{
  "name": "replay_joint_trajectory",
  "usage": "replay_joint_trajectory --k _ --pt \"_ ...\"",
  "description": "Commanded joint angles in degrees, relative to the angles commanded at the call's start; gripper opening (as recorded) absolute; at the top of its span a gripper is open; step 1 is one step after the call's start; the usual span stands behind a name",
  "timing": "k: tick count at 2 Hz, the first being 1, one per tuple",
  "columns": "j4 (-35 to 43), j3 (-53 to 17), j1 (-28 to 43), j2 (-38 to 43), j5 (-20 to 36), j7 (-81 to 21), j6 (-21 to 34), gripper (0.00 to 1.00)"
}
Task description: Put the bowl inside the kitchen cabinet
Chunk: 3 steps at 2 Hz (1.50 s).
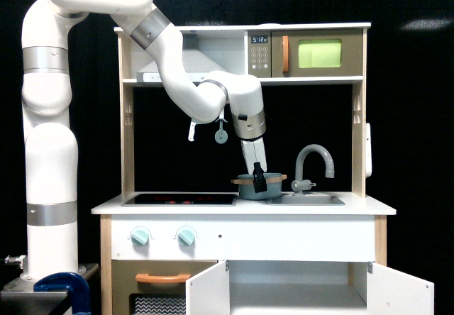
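Arm point(177, 67) is reaching down from 10 o'clock into the toy kitchen, gripper point(259, 181) pointing down at the bowl point(259, 186). Black fingertip is overlapping the bowl's front wall and rim; can't tell how far the jaws are apart or whether they're actually clamping it.

Bowl is sitting upright on the white counter point(241, 205), between the black hob point(179, 199) at its 9 o'clock and the sink point(305, 200) with grey tap point(313, 163) at its 3 o'clock, just beside the sink edge.

Cabinet point(298, 286) is directly below at 6 o'clock, both white doors hanging open toward the camera. Oven door with orange handle point(163, 278) is at the cabinet's 9 o'clock, two teal knobs point(140, 236) above it. Microwave point(305, 52) is glowing green on the top shelf at 1 o'clock.

Black backdrop is running behind everything. Blue clamp point(64, 286) is showing at the arm base, 7 o'clock.
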Motion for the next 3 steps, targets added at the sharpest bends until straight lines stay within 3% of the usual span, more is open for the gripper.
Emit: replay_joint_trajectory --k 2,3 --pt "-1.84 0.43 -1.48 -1.89 -0.45 -0.52 0.53 0.0" --pt "-6.14 -6.19 -9.45 -10.91 -9.5 -3.51 10.69 0.0"
